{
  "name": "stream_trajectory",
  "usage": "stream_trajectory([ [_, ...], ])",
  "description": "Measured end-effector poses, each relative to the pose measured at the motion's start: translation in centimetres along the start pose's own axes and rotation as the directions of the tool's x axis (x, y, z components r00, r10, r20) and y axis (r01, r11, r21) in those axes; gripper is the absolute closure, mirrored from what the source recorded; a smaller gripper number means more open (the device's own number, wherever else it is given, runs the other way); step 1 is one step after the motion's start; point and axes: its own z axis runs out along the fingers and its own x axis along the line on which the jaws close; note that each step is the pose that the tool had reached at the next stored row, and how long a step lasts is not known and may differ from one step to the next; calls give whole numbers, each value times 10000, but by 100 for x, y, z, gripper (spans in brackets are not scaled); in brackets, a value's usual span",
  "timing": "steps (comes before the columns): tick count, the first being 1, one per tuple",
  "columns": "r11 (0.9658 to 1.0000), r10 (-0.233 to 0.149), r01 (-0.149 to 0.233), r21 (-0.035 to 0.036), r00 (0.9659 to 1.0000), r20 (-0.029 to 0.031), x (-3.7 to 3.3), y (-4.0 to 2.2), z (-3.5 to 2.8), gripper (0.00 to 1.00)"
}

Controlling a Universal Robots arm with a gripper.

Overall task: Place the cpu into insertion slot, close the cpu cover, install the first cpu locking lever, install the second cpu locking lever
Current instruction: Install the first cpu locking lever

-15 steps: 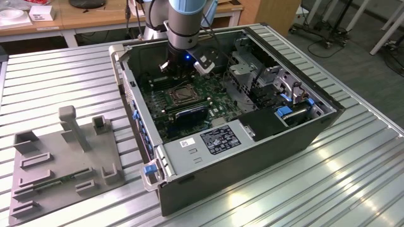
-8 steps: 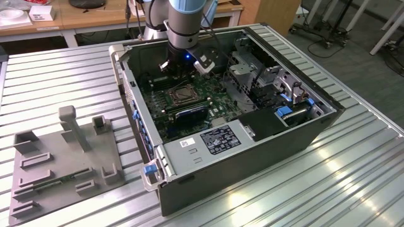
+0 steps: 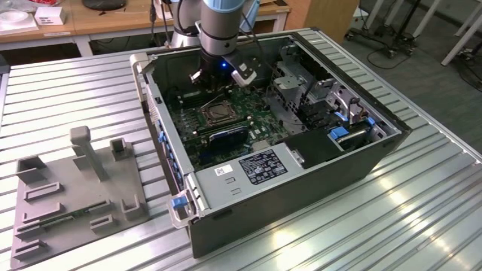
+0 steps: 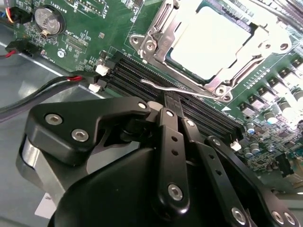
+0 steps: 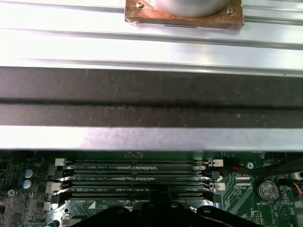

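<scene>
In the exterior view: hangs inside the open computer case [image 3: 301, 192] on the slatted table [image 3: 421, 226], with the claw [image 3: 217, 82] low over the green motherboard [image 3: 249, 121] and near the insertion slot [image 3: 213, 113]. Leaves little room, with the drive cage [image 3: 297, 79] close on the exterior view's right.

In the second wrist view: shows the claw [image 4: 173, 101] drawn together on nothing, just beside a wire locking lever [image 4: 182, 88]. Shows the cpu [image 4: 213, 42] seated in the slot, with the cpu cover [image 4: 158, 45] down over its edges. Looks like thin, springy steel, best pushed at its hooked end. Calls for care over the likely fragile socket. Puts the memory slots [image 4: 132, 75] right alongside.

In the first wrist view: looks across the memory slots [image 5: 137, 179] to the dark case rim [image 5: 151, 104].
</scene>
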Motion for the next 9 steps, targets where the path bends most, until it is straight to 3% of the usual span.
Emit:
stream_trajectory([
  [4, 9999, -5, 5, -134, 10000, 53, 0, 8, 2, 89],
  [9, 9999, -8, 9, -136, 10000, 74, 15, 13, 2, 89],
])
